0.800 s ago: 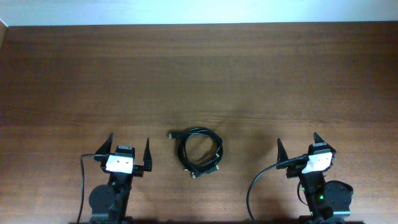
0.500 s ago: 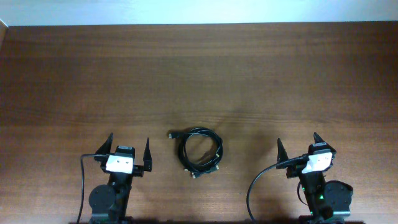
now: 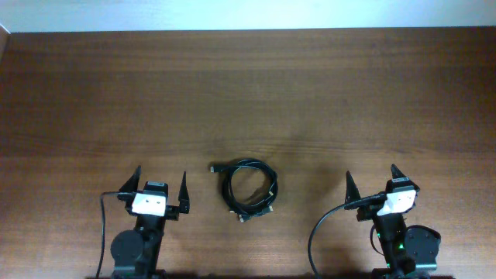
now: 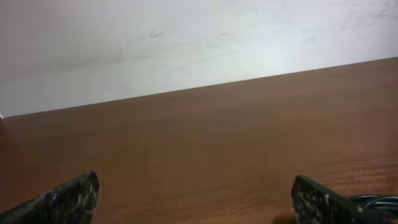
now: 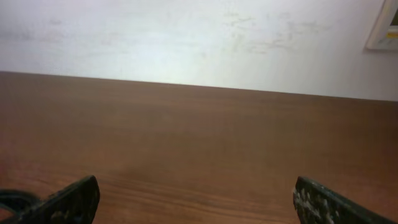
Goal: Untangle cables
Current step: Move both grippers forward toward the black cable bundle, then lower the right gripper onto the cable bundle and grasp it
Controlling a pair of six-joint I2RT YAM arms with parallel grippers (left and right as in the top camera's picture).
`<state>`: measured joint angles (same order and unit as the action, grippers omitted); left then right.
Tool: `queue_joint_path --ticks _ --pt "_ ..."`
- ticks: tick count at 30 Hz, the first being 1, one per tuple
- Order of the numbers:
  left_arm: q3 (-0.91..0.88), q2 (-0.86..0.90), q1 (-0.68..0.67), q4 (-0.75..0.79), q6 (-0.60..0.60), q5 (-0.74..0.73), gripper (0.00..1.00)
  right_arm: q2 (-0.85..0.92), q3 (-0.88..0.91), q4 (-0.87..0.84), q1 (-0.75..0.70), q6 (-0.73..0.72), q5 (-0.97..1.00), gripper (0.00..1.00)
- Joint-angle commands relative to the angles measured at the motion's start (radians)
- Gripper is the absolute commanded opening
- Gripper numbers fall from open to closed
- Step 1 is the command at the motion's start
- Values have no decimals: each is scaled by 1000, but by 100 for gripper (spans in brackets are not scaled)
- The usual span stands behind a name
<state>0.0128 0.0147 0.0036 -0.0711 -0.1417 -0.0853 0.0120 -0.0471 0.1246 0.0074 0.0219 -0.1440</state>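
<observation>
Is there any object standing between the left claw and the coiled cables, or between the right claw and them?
Nothing visible does. The cables lie coiled on the table between the left claw and the right claw, both open, and only bare wood separates each from the bundle.

One brown wooden table [image 3: 248, 85] carries a single coiled bundle of cables [image 3: 249, 191], lying near centre. How many separate cords make up the coil cannot be told, though one plug end [image 3: 215, 167] juts out at its far left and pale metal tips [image 3: 242, 218] show at its near edge. Two robot arms stand along the near edge, the left arm [image 3: 138, 246] and the right arm [image 3: 401, 246]. That makes two grippers, the left gripper [image 3: 161, 171] and the right gripper [image 3: 370, 171], each with two dark fingers [image 4: 65, 200], four in all. Two thicker arm wires [image 3: 101, 232] loop beside them, one per arm.
</observation>
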Motion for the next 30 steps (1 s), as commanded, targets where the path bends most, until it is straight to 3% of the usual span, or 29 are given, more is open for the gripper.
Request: queue_joint_path --ticks 1,5,7,10,12,16,18,19,20,22,24,26,27,30 --pt "27 -10 6 27 97 -137 99 -6 -48 -17 6 -84 -10 99" --pt "330 45 6 -138 210 -148 99 73 -281 89 6 -248 -31 99" --pt "581 209 6 -273 277 -163 99 275 -530 248 6 -276 -232 99" --pt "921 511 6 -584 277 -280 99 625 -1057 750 6 -278 -407 99" --pt "954 578 6 -612 280 -406 99 774 -1267 936 6 -270 -499 99" --pt "954 673 6 -694 266 -462 99 884 -1271 1009 6 -208 -534 99" --pt "954 811 -22 -800 127 -460 99 988 -1271 1157 11 -138 -425 99" --pt "955 880 -52 -821 83 -460 94 1075 -1271 1255 26 -133 -355 99" --pt "955 940 -100 -822 66 -461 99 1203 -1271 1335 48 -130 -356 99" --pt "957 949 -177 -834 -33 -456 99 1367 -1271 1347 111 -64 -399 99" --pt "959 945 -206 -835 -32 -327 99 1471 -1271 1228 222 -4 -423 99" --pt "959 945 -207 -818 -32 -292 99 1482 -1271 1054 302 -85 -321 97" --pt "978 945 -206 -777 -32 -290 99 1484 -1263 951 371 -168 -172 89" --pt "1033 946 -206 -775 -24 -173 99 1546 -1252 837 439 -424 -64 86"
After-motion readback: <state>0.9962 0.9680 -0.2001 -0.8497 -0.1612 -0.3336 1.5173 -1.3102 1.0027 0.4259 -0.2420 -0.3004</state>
